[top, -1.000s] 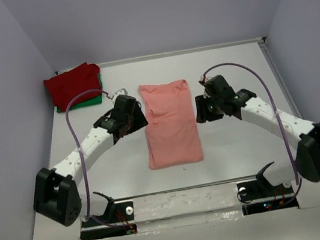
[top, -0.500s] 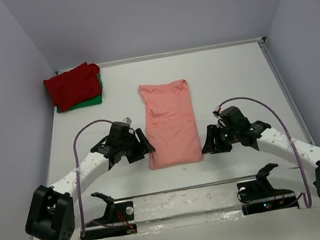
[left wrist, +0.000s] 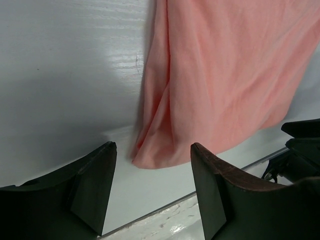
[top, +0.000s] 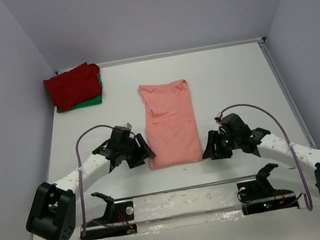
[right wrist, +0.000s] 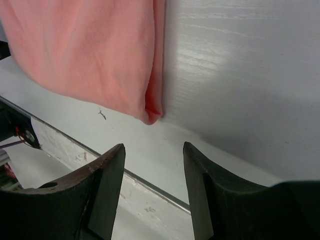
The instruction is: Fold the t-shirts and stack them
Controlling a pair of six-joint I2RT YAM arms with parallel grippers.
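Observation:
The salmon-pink t-shirt (top: pixel 170 122) lies folded lengthwise into a long strip in the middle of the table. My left gripper (top: pixel 144 153) is open and empty just left of its near left corner (left wrist: pixel 150 157). My right gripper (top: pixel 209 150) is open and empty just right of its near right corner (right wrist: pixel 152 112). Neither touches the cloth. The dark red t-shirt (top: pixel 72 85) lies folded on top of the green t-shirt (top: pixel 87 101) at the far left corner.
The table's near edge strip (top: pixel 183 192) runs just behind both grippers. Grey walls (top: pixel 2 120) close in the left, back and right sides.
Both grippers have moved from beside the pink shirt's middle toward me, down to its near corners. The shirt has not moved.

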